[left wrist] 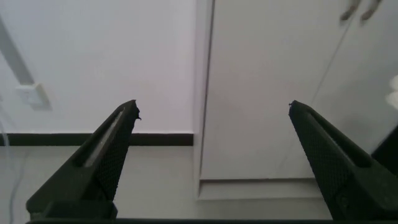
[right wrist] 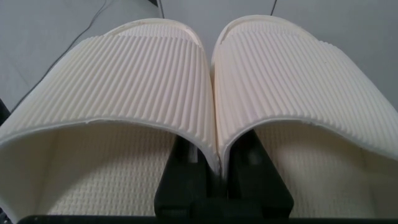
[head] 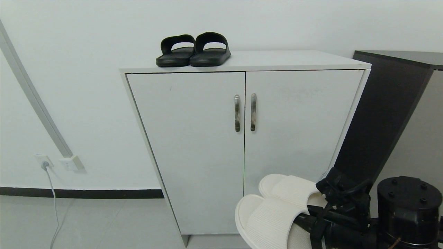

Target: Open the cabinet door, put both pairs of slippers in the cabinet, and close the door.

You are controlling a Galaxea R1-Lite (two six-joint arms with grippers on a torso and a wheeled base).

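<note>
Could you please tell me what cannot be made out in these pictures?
1. Inside of the white two-door cabinet: head view, both doors are shut.
2. Heels of the cream ribbed slippers: head view, cut off by the lower edge.
3. Fingertips of the right tool: right wrist view, buried between the slippers' straps.
4. Soles of the black rubber slippers: head view, they rest on the cabinet top.
</note>
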